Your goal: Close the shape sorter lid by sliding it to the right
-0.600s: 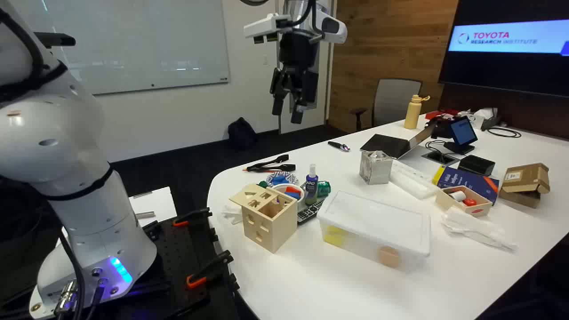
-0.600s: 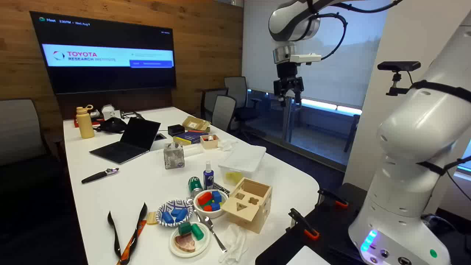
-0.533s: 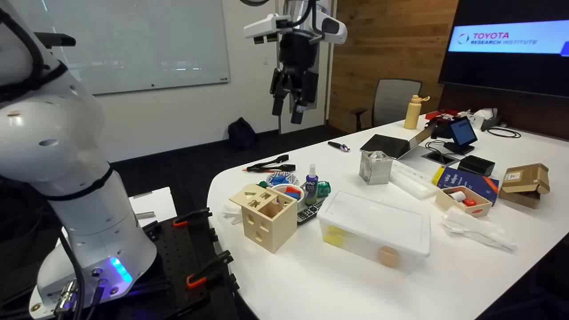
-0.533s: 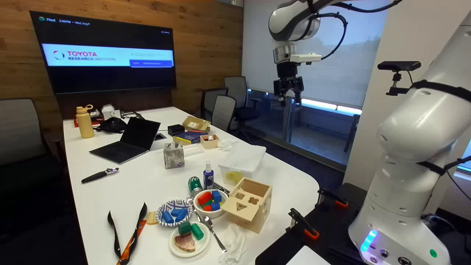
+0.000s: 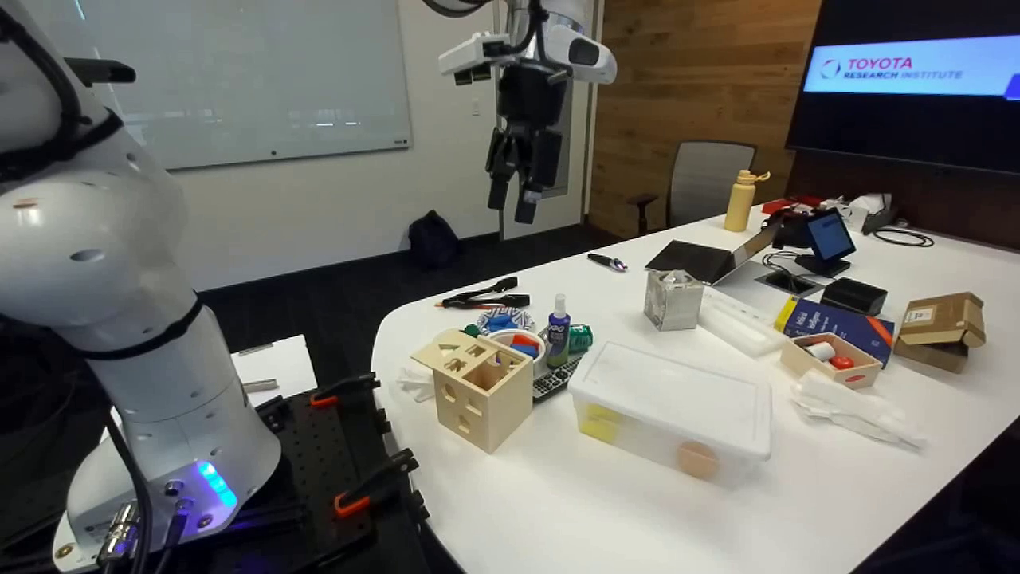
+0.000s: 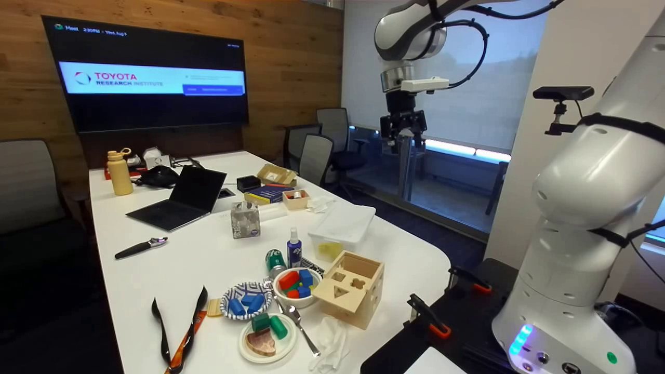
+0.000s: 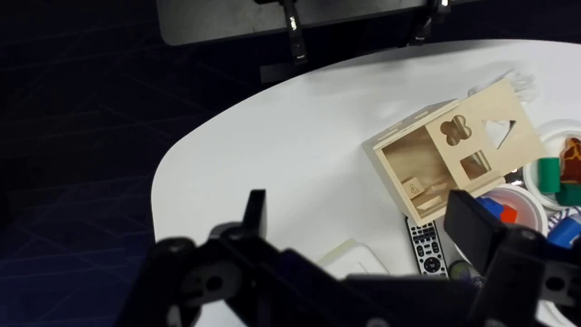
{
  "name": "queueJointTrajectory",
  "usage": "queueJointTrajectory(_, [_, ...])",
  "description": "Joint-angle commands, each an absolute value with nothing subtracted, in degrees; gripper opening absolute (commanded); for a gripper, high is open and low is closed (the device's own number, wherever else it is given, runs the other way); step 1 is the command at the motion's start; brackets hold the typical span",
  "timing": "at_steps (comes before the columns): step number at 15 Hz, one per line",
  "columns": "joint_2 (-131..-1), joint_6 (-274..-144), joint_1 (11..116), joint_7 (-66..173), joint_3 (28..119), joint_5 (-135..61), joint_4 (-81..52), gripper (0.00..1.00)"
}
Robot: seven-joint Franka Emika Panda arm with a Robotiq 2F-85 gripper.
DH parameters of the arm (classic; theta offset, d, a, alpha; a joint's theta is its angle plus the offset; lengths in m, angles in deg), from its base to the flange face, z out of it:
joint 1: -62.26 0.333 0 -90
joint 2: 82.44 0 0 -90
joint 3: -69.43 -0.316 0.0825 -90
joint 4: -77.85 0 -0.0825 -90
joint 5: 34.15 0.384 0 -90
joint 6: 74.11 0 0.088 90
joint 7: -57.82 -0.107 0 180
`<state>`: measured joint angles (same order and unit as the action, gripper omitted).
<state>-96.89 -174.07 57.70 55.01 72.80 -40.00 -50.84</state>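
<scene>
The shape sorter (image 5: 468, 421) is a light-wood cube box upright on the table, also seen in an exterior view (image 6: 347, 315) and in the wrist view (image 7: 386, 175). Its lid (image 7: 476, 136) is partly slid off: it covers part of the top and overhangs one side, toward the right in the wrist view. The lid also shows in both exterior views (image 5: 464, 356) (image 6: 347, 283). A wooden block lies inside the uncovered half. My gripper (image 5: 511, 199) is open and empty, high above the table in both exterior views (image 6: 406, 143). In the wrist view its fingers (image 7: 357, 200) are wide apart.
A lidded white plastic container (image 5: 673, 399) stands beside the sorter. A bowl of coloured blocks (image 6: 297, 285), a plate with food and green blocks (image 6: 267, 345), a spray bottle (image 6: 294, 248) and a remote (image 7: 426, 250) are close by. A crumpled glove-like item (image 6: 330, 345) lies near the lid.
My gripper has shifted a little to the left in both exterior views and tilted slightly. The sorter, the lid and the other objects have not moved.
</scene>
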Motion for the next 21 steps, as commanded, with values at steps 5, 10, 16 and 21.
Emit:
queueJointTrajectory(5, [-87.6,-181.9,64.8,24.2,61.0,-34.6,-50.1,1.00])
queueJointTrajectory(10, [-79.6,-192.3,71.3,2.8,56.2,-34.7,-51.5,1.00])
queueJointTrajectory(16, [-72.5,-207.3,78.9,-21.3,56.0,-35.8,-56.8,1.00])
queueJointTrajectory(21, [-67.1,-212.8,81.9,-33.0,57.3,-36.1,-59.6,1.00])
